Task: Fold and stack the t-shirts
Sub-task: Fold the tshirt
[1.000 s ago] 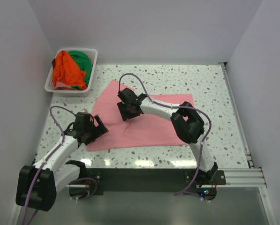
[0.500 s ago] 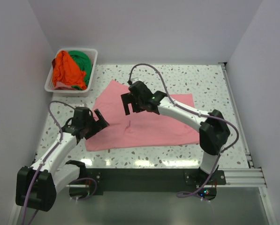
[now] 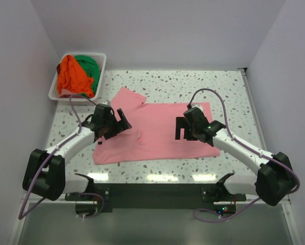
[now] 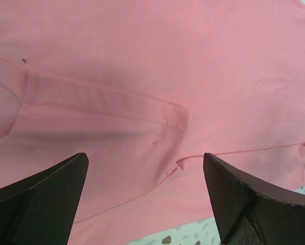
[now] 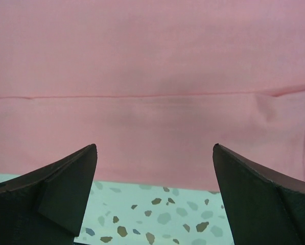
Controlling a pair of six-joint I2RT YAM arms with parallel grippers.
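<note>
The pink t-shirt (image 3: pixel 155 131) lies partly folded on the speckled table, with its near side and sleeve turned in over the body. It fills the left wrist view (image 4: pixel 152 76) and the right wrist view (image 5: pixel 152 76). My left gripper (image 3: pixel 122 119) is open and empty over the shirt's left part. My right gripper (image 3: pixel 180 128) is open and empty over the shirt's right part. The orange t-shirt (image 3: pixel 73 76) and the green t-shirt (image 3: pixel 88 66) lie crumpled in the basket at the far left.
The white slotted basket (image 3: pixel 101 71) stands at the far left corner of the table. White walls close in the left, back and right sides. Bare speckled table (image 3: pixel 193 84) lies behind the shirt and at the right.
My right gripper has let go of the shirt and swung right and nearer. My left gripper has moved away and to the right over the shirt. The shirt now lies flatter.
</note>
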